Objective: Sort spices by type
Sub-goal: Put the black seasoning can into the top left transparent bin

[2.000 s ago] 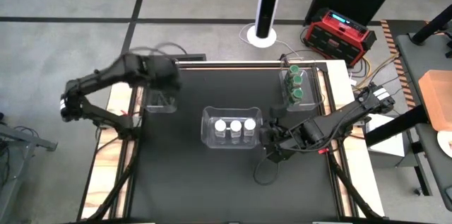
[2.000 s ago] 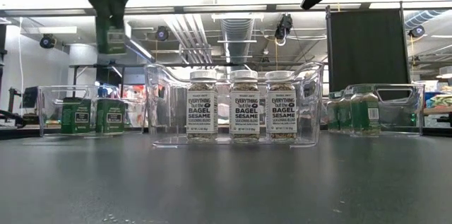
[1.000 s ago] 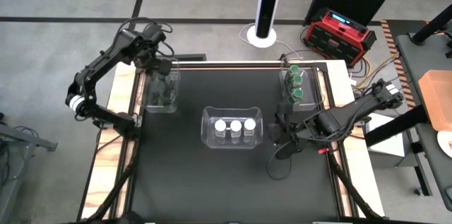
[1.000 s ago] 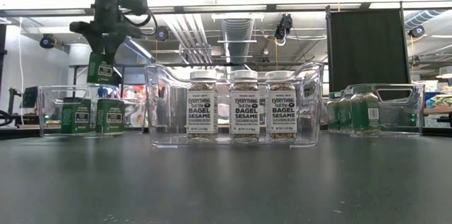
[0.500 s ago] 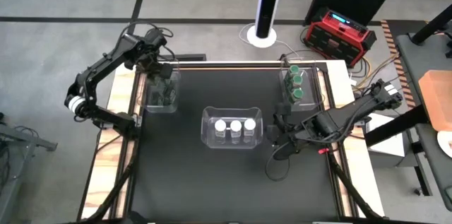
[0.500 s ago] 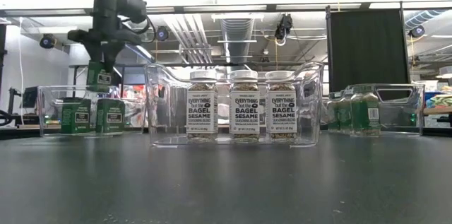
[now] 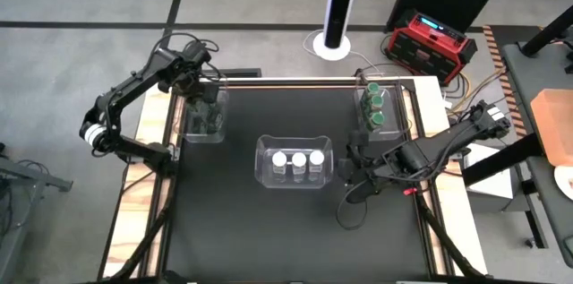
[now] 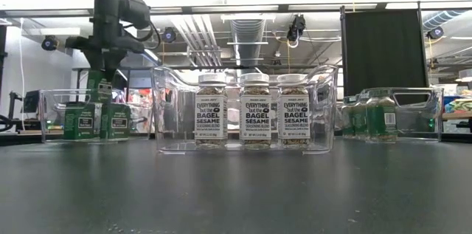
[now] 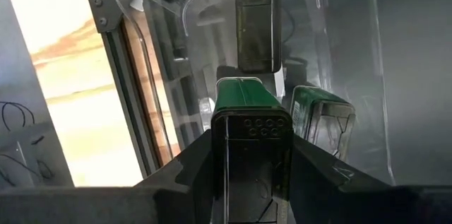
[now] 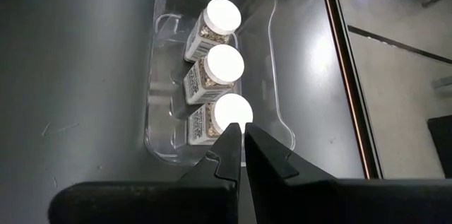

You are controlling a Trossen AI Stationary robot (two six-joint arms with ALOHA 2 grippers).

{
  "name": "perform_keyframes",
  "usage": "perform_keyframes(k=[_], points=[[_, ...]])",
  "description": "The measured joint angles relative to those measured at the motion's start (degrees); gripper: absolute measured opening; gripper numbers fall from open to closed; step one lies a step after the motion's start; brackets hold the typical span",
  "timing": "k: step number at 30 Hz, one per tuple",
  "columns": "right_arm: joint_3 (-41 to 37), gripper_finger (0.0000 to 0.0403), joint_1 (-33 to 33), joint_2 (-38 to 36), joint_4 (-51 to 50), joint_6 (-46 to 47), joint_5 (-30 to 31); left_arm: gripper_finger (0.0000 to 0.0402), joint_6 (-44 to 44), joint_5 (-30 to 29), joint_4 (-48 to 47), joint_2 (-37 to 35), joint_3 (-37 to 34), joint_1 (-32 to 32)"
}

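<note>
The left arm is lowering a green tin (image 9: 248,128) into the left bin (image 7: 191,133) at the left rear of the desk (image 7: 269,230); compared with half a second ago, the tin is sitting lower in the low view and is now coming level with the two green tins (image 8: 94,119) already standing in that bin. This means the placement step for this item is nearing its end, and release is judged to be the next action once the tin is resting on the bin floor. The left gripper (image 9: 251,174) is clamping the tin between its two fingers, pointing steeply downward over the bin, with the arm reaching in from the left edge of the desk. In the left wrist view, a second green tin (image 9: 319,121) is standing just beside the held one, so a collision on the way down is a risk. The middle bin (image 7: 266,179) is holding three white-lidded jars (image 7: 297,159) in a row, and the right bin (image 7: 362,123) is holding green-lidded jars (image 7: 376,105). The right arm is waiting beside the middle bin, with the right gripper (image 10: 242,146) closed and empty.
</note>
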Motion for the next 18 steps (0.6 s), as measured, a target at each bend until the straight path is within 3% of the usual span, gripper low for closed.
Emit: perform_keyframes(k=[18], points=[[-0.51,0.0013,0.0,0.0,0.0,-0.09,0.0,0.0119,-1.25,-0.05,0.44,-0.09,-0.68,-0.5]])
